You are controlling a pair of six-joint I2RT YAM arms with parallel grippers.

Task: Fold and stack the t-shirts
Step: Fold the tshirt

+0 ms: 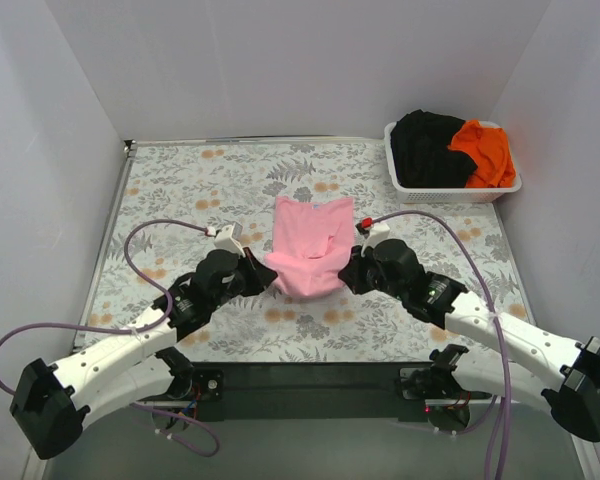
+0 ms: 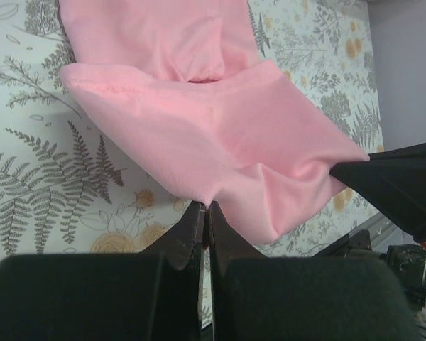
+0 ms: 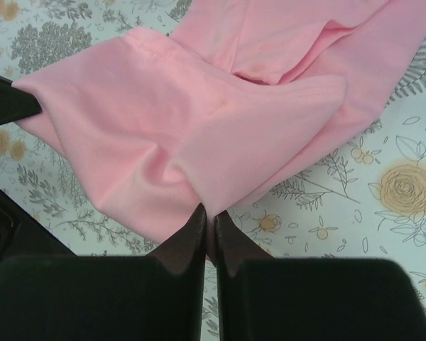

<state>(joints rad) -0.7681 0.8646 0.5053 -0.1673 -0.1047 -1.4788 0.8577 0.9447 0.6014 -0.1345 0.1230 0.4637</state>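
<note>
basket [image 1: 450,192]: white plastic lattice, bench far right corner | bench [image 1: 180,180]: grey floral-print cover | walls [image 1: 280,60]: plain white

White arm links [image 1: 110,355], black joints [image 1: 45,400], lilac cables [image 1: 140,240], red tab [image 1: 365,222] on right wrist.

Bright, even, diffuse light falls from overhead, and the white walls [image 1: 280,60] bounce it back, so shadows stay soft. In the top view the light pink t-shirt [image 1: 305,255] is evenly lit, with faint shading in its folds. The black t-shirt [image 1: 427,148] reads as a dark mass with little detail, and the orange t-shirt [image 1: 488,150] looks strongly saturated. In the wrist views the cloth and the floral table [image 2: 28,177] are fairly sharp. The left gripper [image 2: 205,207] and right gripper [image 3: 209,209], close to the lens, are dark, soft-edged and out of focus. A gentle shadow lies beneath the raised cloth.
</note>
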